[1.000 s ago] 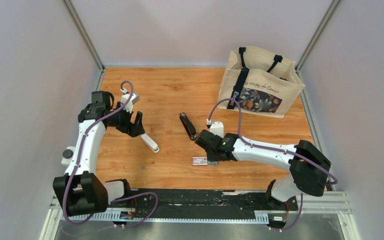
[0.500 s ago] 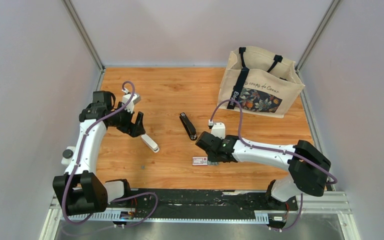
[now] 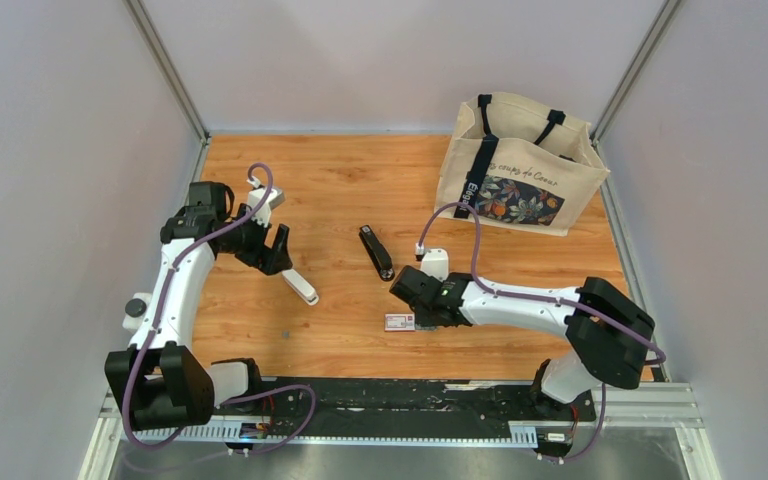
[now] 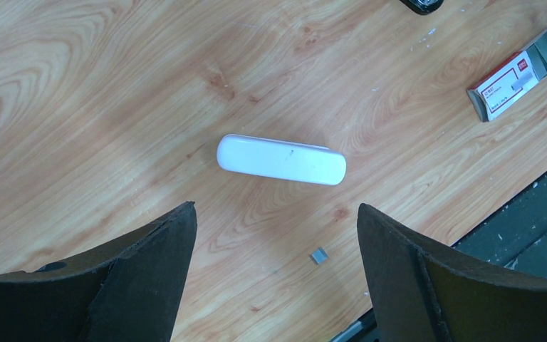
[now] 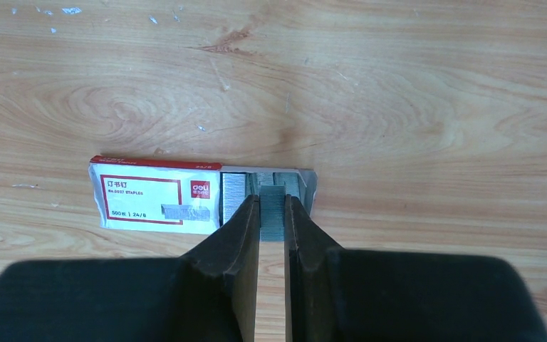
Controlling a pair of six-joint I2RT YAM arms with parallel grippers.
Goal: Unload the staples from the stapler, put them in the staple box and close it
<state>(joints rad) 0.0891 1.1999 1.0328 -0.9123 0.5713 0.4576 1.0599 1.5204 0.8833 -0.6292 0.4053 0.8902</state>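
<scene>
- Bare table (image 3: 340, 180) across far middle, free to pass.
- Tote bag (image 3: 520, 165) upright, blocking far right corner.
- Black stapler (image 3: 376, 251) and white bar (image 3: 300, 286) flat mid-table, well apart.
- Small box (image 3: 399, 321) near front edge.

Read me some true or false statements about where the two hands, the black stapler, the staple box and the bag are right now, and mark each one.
1. The left hand is open, clear of the white oblong piece. True.
2. The right hand is wide open. False: it is shut on a grey strip of staples at the open end of the red-and-white box.
3. The black stapler lies inside the tote bag. False: it lies on the table, apart from the bag.
4. The tote bag stands upright at the table's far right. True.
</scene>
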